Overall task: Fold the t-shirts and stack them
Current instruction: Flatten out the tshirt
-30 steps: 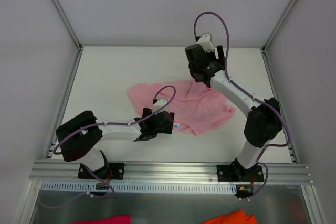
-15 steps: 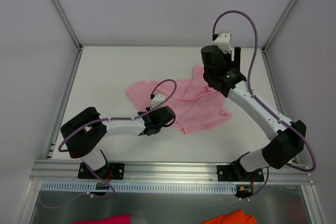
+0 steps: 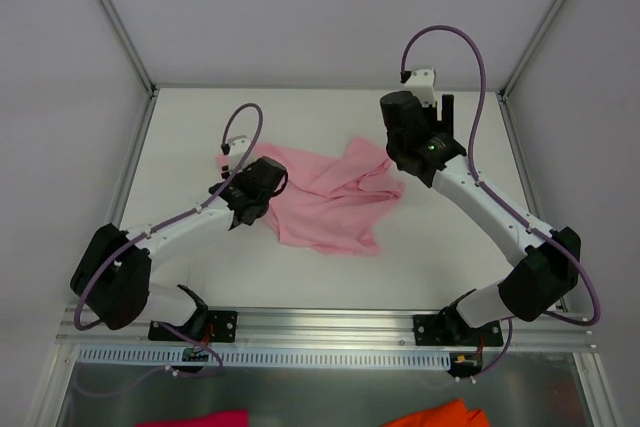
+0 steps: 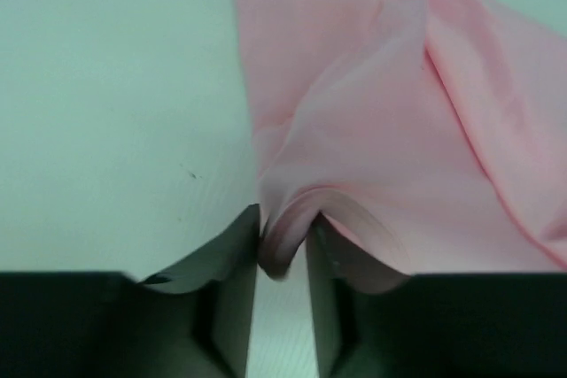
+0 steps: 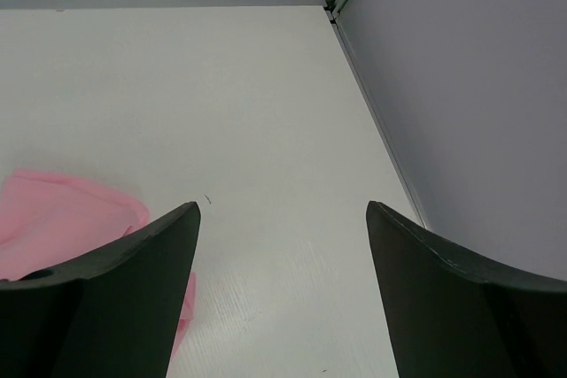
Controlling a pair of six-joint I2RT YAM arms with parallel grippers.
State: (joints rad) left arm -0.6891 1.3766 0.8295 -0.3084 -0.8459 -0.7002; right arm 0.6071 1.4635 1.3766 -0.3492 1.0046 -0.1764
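Left wrist: t-shirt [image 4: 381,130] in L gripper [image 4: 282,238]

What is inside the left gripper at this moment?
A bunched fold of the pink t-shirt sits pinched in the left gripper. Its fingers hide how far the cloth goes in. The white table shows below the gap.

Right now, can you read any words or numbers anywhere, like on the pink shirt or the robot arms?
There is no text that can be read in any view.
The pink t-shirt is plain, with no print and no label showing.
The right arm has only a tiny green spot and no letters.
The magenta cloth and the orange cloth at the bottom edge are plain too.
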